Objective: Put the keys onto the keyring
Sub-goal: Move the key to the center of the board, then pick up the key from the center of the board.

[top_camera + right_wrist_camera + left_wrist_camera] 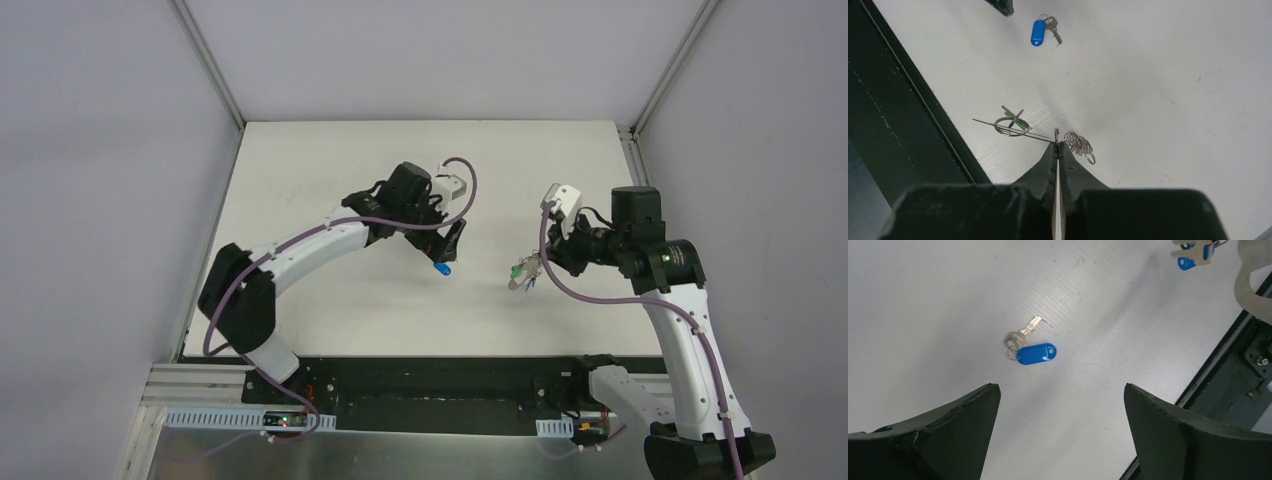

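This looks like a robot lab: a flat white counter (pixel 330 170) sits boxed in by plain grey walls (pixel 100 150) and metal frame bars (pixel 207 60), with two cabled robot arms (pixel 310 245) bolted along its 6 o'clock edge.

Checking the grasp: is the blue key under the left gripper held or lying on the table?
Lying on the table. The blue key rests flat, apart from the left gripper, whose jaws stand wide open.

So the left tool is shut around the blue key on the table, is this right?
No. The left tool is open, its fingers wide apart above the blue key on the table, not touching it. The left wrist view shows this.
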